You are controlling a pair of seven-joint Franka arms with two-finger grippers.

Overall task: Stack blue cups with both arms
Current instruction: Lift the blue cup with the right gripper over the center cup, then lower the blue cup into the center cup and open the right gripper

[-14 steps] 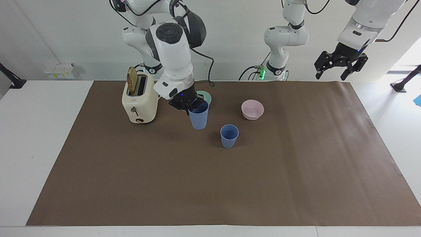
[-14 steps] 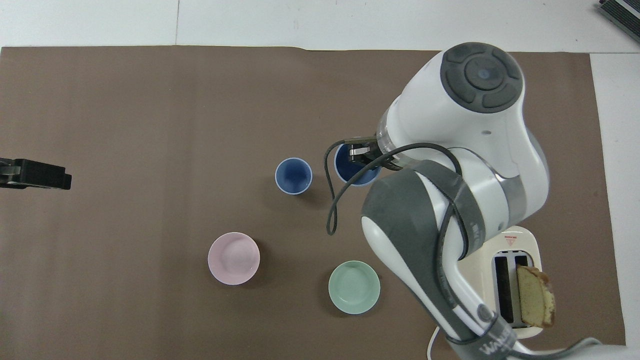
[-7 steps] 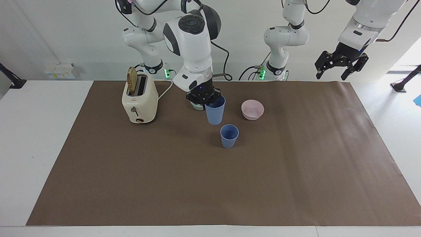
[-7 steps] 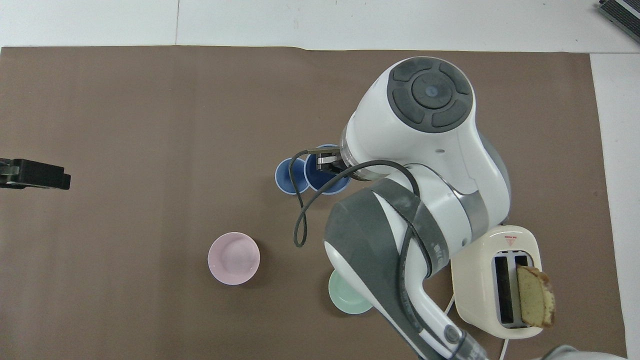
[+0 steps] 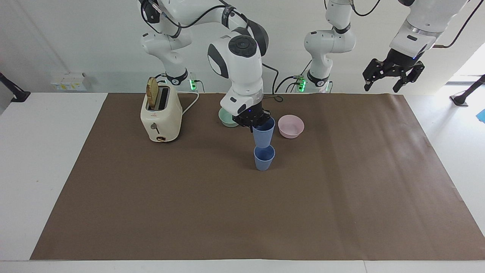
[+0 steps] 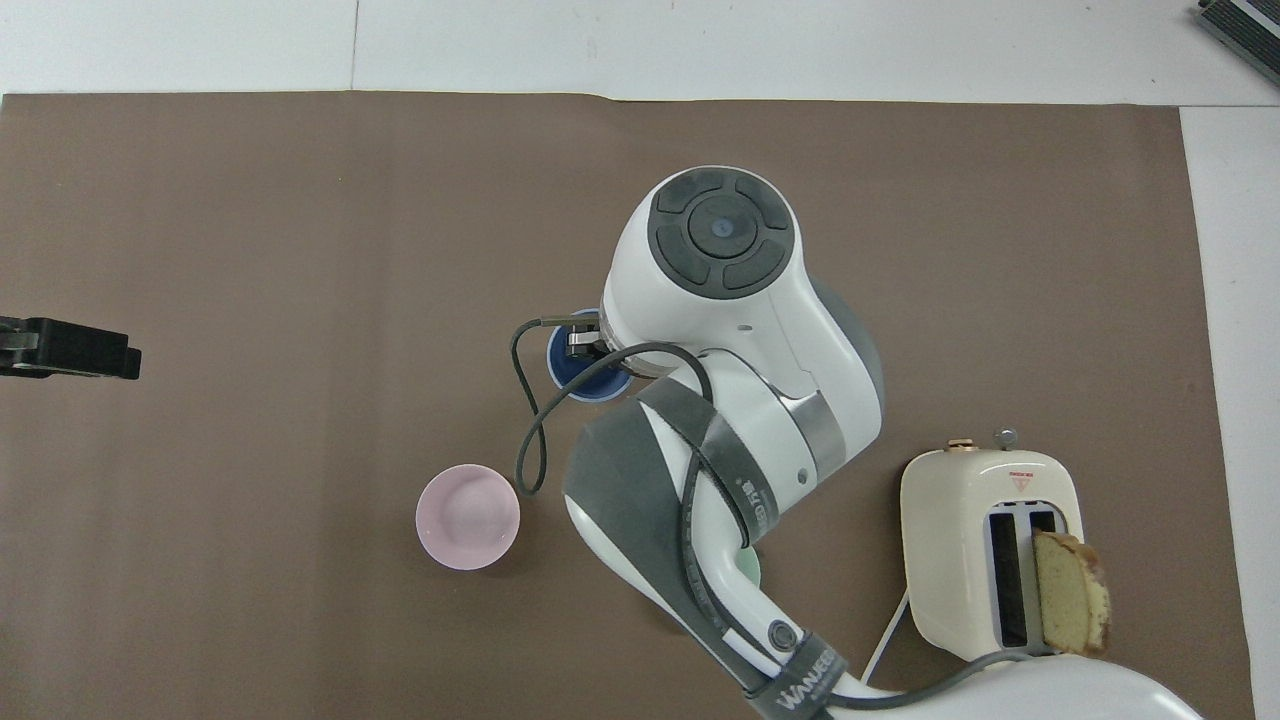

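One blue cup [image 5: 264, 159] stands upright on the brown mat [image 5: 341, 197] near the table's middle. My right gripper [image 5: 253, 120] is shut on the rim of the second blue cup [image 5: 263, 132] and holds it upright straight over the standing one, its base at that cup's rim. In the overhead view the held cup [image 6: 578, 372] shows partly under the right arm and hides the standing cup. My left gripper [image 5: 392, 77] waits open and empty, raised over the mat's edge at the left arm's end; it also shows in the overhead view [image 6: 70, 347].
A cream toaster [image 5: 161, 115] with a bread slice in one slot stands toward the right arm's end. A green bowl [image 5: 226, 118] and a pink bowl [image 5: 291, 126] sit nearer to the robots than the standing cup, on either side of the right gripper.
My right gripper has carried the blue cup sideways from beside the toaster toward the left arm's end, until it is over the standing cup. The left arm has not moved.
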